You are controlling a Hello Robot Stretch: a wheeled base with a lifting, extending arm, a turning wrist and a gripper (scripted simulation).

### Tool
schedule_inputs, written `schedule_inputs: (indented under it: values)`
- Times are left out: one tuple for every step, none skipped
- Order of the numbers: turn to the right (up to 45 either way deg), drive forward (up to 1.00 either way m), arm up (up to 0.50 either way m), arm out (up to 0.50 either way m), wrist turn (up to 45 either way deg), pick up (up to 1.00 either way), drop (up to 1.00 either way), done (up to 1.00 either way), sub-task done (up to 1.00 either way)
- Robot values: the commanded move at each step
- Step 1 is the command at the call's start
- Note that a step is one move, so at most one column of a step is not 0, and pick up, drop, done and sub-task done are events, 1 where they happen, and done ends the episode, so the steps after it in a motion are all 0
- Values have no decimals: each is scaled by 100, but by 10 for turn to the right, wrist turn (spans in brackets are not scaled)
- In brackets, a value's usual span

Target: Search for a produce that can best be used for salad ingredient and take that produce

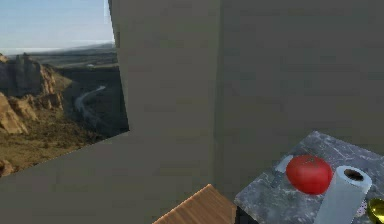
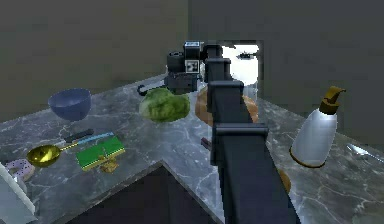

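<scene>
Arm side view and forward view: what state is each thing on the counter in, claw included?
claw: near the lettuce, cannot tell whether it holds anything
lettuce: whole, on the counter
blue bowl: upright
gold spoon: lying flat
soap bottle: upright
tomato: whole, on the counter
paper roll: upright

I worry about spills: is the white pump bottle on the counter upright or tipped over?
Upright. The pump bottle stands on its base on the marble counter, with its gold pump head on top.
</scene>
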Motion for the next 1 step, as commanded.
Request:
schedule_inputs:
  values:
    - [0,0,0,0,0,0,0,100,0]
